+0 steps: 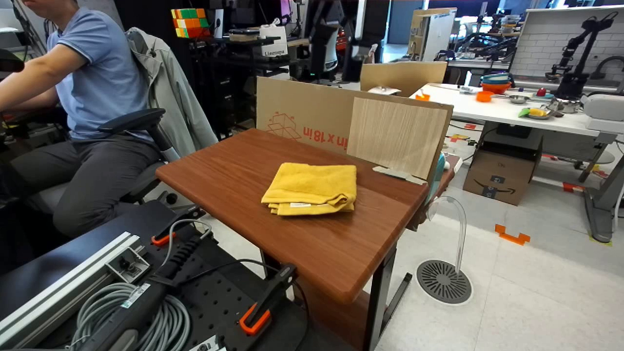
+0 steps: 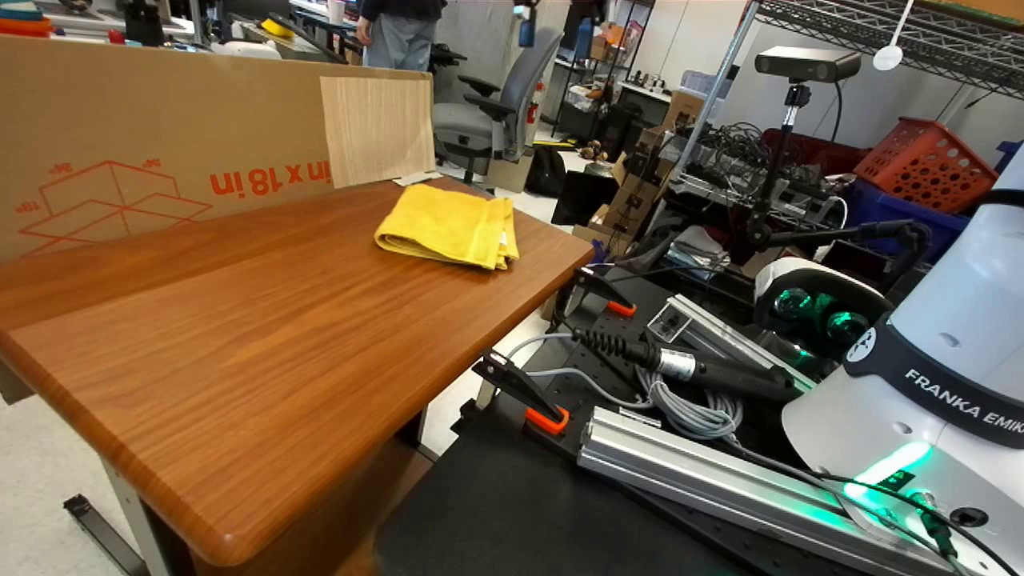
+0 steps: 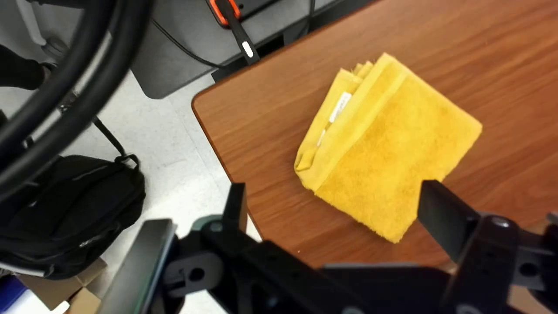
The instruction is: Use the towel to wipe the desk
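Note:
The towel is a folded mustard-yellow cloth with a small white label. It lies on the desk in both exterior views [image 1: 312, 187] [image 2: 448, 224] and in the wrist view [image 3: 392, 144]. The desk is a reddish-brown wooden table, seen in both exterior views [image 1: 219, 170] [image 2: 264, 320] and in the wrist view [image 3: 270, 117]. My gripper [image 3: 335, 186] shows in the wrist view and at the top of both exterior views. Its fingers are wide apart with nothing held between them. It hovers above the desk, with the towel below and ahead of the fingers. The right fingertip overlaps the towel's edge in the picture.
A cardboard sheet [image 1: 312, 105] with a light wood panel [image 1: 397, 136] stands along one long desk edge. A black base table with orange-tipped clamps [image 1: 256, 317] and coiled cable [image 1: 131, 317] adjoins the opposite side. A person [image 1: 97, 83] sits near one end.

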You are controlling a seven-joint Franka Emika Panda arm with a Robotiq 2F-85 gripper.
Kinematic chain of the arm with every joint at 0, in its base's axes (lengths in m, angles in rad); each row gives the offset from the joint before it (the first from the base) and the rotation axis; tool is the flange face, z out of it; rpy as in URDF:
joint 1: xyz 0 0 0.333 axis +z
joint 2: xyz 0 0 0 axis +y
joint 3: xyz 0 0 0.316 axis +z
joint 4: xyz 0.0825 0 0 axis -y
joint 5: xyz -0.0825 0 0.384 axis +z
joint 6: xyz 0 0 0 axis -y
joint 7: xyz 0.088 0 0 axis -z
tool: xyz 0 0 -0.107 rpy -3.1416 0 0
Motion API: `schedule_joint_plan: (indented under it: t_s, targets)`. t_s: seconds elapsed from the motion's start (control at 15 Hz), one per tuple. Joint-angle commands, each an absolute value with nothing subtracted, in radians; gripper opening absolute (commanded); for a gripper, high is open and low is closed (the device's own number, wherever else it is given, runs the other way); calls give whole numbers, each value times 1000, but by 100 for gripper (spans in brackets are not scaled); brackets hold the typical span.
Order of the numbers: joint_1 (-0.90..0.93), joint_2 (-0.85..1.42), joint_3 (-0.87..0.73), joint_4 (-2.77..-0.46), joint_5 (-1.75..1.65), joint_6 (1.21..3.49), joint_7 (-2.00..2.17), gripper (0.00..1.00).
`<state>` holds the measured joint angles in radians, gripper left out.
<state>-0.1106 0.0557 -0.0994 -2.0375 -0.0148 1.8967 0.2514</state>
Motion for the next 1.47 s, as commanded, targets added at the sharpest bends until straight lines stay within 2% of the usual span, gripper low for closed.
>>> schedule_joint_plan:
  t_s: [0.0, 0.53, 0.87, 1.4]
  targets:
    - [-86, 172, -101, -1951, -86, 1900, 430, 100]
    - [-94, 147, -98, -2006, -11, 1942, 314, 100]
    - [-96, 206, -70, -2102, 249, 2242, 253, 100]
    - [-106, 414, 29, -2188, 418, 2689, 90, 100]
